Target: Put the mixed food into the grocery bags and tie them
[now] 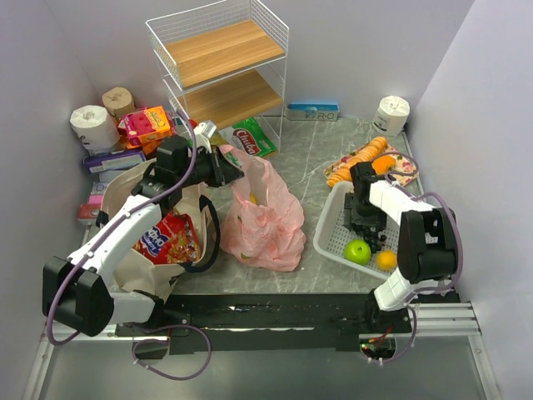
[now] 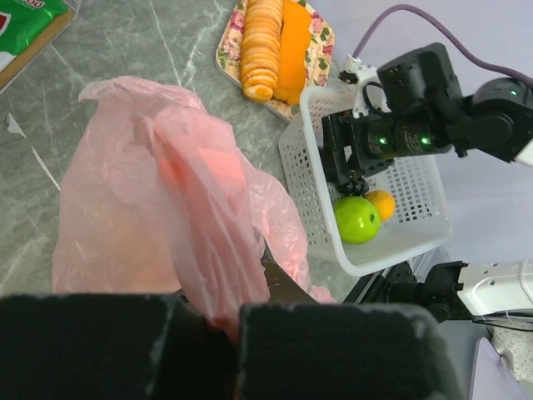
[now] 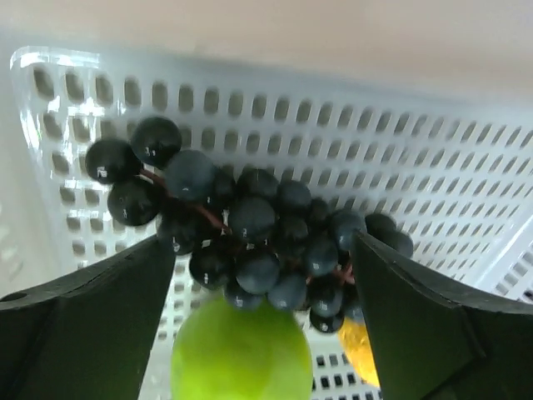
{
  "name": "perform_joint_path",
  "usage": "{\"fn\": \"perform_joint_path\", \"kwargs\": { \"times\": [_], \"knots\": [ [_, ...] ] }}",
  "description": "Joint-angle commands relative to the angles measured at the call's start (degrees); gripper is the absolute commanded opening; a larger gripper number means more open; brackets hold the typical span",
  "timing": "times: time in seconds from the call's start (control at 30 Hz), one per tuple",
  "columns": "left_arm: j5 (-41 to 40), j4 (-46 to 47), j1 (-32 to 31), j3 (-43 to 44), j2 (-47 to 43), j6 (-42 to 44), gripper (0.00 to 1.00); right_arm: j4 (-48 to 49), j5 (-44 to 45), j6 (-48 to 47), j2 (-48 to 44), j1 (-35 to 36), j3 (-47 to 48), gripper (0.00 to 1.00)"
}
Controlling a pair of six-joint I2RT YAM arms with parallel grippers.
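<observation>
Overhead camera and both near wrist cameras share the basket [image 1: 333, 223].

Even, diffuse light falls from above in the overhead view, bright and free of hard shadows; the grey marbled table [image 1: 308, 158] shows a faint sheen and only soft shade around the things on it. In the left wrist view the black left claw [image 2: 236, 333] is a dark, unfocused mass along the bottom, and the thin pink plastic bag [image 2: 166, 208] glows translucent. In the right wrist view the dark grapes [image 3: 250, 221] are sharp with small glints, while the green apple [image 3: 241, 354] and the right claw [image 3: 262, 250] are blurred
</observation>
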Motion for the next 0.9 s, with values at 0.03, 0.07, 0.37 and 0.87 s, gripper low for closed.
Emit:
{"fn": "perform_joint_path", "kwargs": {
  "times": [0.03, 0.07, 0.37, 0.87],
  "knots": [
    [-0.05, 1.44, -0.39, 2.13, -2.98, 1.43, 0.01, 1.08, 1.03, 0.1, 3.83, -0.4, 4.85, 0.48],
    [-0.05, 1.17, -0.3, 2.13, -2.98, 1.43, 0.01, 0.91, 1.11, 0.11, 3.4, -0.4, 5.29, 0.41],
    [0.74, 2.75, -0.39, 1.43, -3.68, 1.08, 0.01, -6.9, 1.29, 1.42, -11.35, -0.22, 12.13, 0.0],
    [3.56, 4.42, -0.65, 1.43, -3.68, 1.26, 0.01, 11.79, -19.62, 9.24, -24.39, 14.88, 25.41, 0.0]
  ]
}}
